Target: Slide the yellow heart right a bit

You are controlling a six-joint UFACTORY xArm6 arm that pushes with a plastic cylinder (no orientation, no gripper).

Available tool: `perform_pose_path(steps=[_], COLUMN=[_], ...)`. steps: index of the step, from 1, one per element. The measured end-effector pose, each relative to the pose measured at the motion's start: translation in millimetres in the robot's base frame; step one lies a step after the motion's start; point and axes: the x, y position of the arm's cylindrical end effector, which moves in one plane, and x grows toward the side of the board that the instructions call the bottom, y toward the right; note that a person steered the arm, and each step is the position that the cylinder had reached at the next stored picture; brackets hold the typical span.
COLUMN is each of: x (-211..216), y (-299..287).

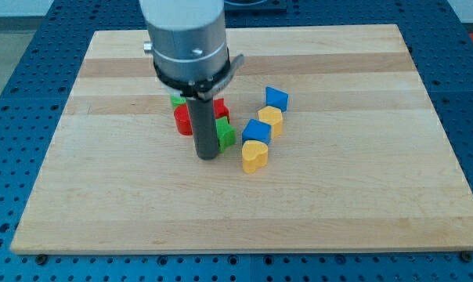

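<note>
Tip [207, 156] stood just left of yellow heart [254, 156], apart | push seemingly not begun | no claw fitted, state untellable

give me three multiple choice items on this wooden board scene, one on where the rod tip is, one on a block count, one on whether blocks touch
1. Where is my tip relative to the yellow heart-shaped block?
A. at the view's left of it
B. at the view's right of it
C. on top of it

2. How many blue blocks are on the wooden board?
A. one
B. two
C. four

3. How does the yellow heart stand to the nearer blue block?
A. far apart
B. stacked on it
C. right against it

Answers:
1. A, the dark rod ends on the board at the heart's left, with a gap between them.
2. B, one blue block sits above the heart and another blue block lies toward the view's top right.
3. C, no board shows between the heart's upper edge and that block.
</note>
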Motion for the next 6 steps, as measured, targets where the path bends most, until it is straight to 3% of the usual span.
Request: perform_pose_path(steps=[1, 3, 5, 6], x=[2, 60, 17, 22], y=[-1, 6, 6, 18])
